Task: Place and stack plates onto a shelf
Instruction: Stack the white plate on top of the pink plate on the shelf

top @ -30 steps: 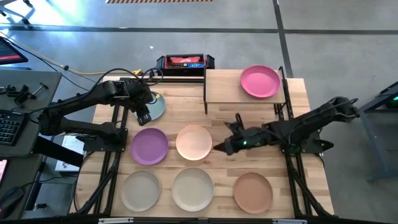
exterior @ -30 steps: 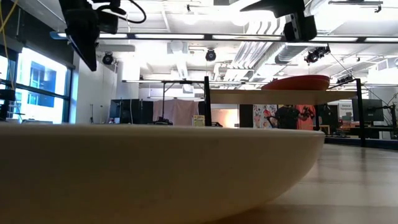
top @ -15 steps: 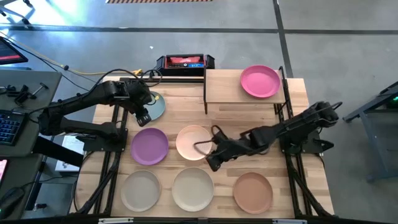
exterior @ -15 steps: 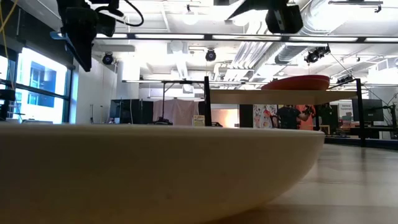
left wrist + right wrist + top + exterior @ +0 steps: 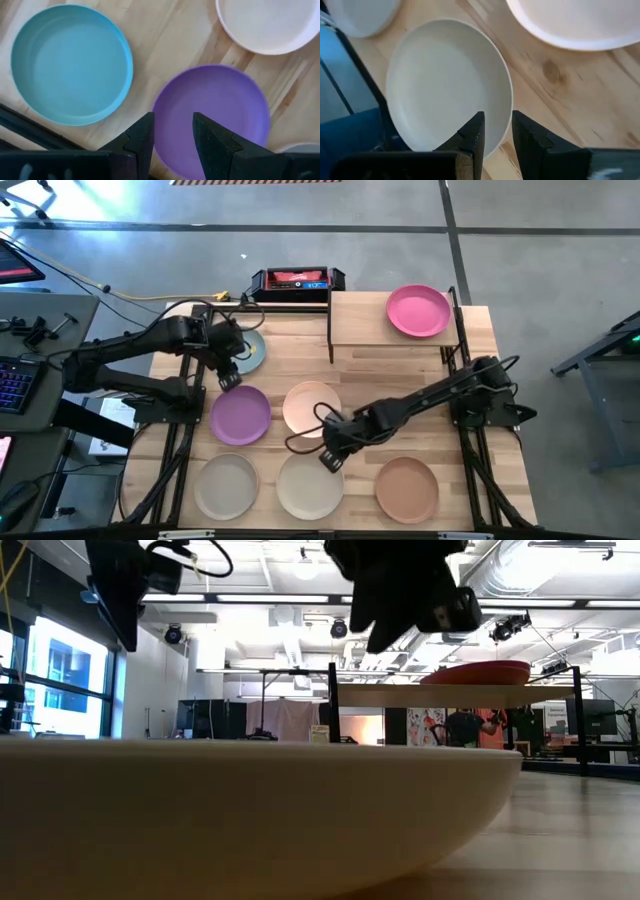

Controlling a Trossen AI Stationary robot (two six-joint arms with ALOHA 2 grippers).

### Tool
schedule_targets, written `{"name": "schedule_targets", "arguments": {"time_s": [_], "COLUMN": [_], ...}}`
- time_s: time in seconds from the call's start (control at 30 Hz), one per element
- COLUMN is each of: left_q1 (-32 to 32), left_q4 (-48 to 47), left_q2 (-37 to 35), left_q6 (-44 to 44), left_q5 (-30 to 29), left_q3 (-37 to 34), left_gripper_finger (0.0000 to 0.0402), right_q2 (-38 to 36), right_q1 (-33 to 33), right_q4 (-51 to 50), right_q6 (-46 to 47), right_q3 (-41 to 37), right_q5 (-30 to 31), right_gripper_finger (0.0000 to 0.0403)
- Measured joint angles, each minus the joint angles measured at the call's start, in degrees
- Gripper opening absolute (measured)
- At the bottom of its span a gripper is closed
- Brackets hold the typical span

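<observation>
The right tool (image 5: 330, 457) hangs above the counter (image 5: 400, 370) near the middle, between the peach plate (image 5: 311, 408) and the cream plate (image 5: 310, 483). In the right wrist view its two fingers (image 5: 474, 135) stand a little apart, with a narrow gap and nothing between them, and they point at the rim of the cream plate (image 5: 451, 85). The left tool (image 5: 229, 376) hovers between the teal plate (image 5: 250, 348) and the purple plate (image 5: 241, 414); its fingers (image 5: 141, 138) are also apart and empty over the rim of the purple plate (image 5: 212, 112).

The shelf (image 5: 358, 320) stands at 12 o'clock of the counter and carries only the pink plate (image 5: 418, 311), at its 3 o'clock half. The other plates lie on the counter.

I think the main risk is the narrow gap. The rims are thin and low, so if a tool comes down not exactly over the rim, one finger may land on it, push the plate away or tip it. The plates lie close, so a pushed plate may hit its neighbour. Later, a plate held only at its edge may tilt and strike the shelf board. The arms also reach near each other at the centre.
</observation>
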Motion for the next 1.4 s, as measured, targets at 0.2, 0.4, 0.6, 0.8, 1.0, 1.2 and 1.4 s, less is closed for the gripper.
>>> {"name": "schedule_targets", "arguments": {"time_s": [0.2, 0.4, 0.6, 0.8, 1.0, 1.2, 1.4], "left_q1": [-1.3, -1.4, -1.4, -1.4, -1.4, -1.4, -1.4], "left_q4": [0.1, 0.1, 0.1, 0.1, 0.3, 0.3, 0.6], "left_q2": [0.0, 0.0, 0.0, 0.0, 0.0, 0.0, 0.0], "left_q6": [-1.4, -1.4, -1.4, -1.5, -1.6, -1.6, -2.5], "left_q5": [0.0, -0.3, -1.0, -2.7, -3.2, -3.3, -3.3], "left_q3": [0.0, 0.0, 0.0, 0.0, 0.0, 0.0, 0.0], "left_gripper_finger": [0.0124, 0.0124, 0.0124, 0.0124, 0.0124, 0.0124, 0.0124], "right_q2": [2.4, 4.0, 6.4, 7.8, 7.8, 8.9, 9.6], "right_q1": [0.5, 1.7, 2.5, 2.6, 2.6, 2.6, 2.6], "right_q4": [0.3, 0.6, 1.0, 1.0, 1.1, 1.8, 2.5], "right_q6": [1.0, 1.6, 2.0, 2.2, 2.0, 1.0, 1.0], "right_q3": [0.0, 0.0, 0.0, 0.0, 0.0, 0.0, 0.0], "right_q5": [-1.1, -1.2, -1.0, -0.8, 1.9, 1.1, 0.8], "right_gripper_finger": [0.0078, 0.0078, 0.0078, 0.0078, 0.0078, 0.0078, 0.0078]}}
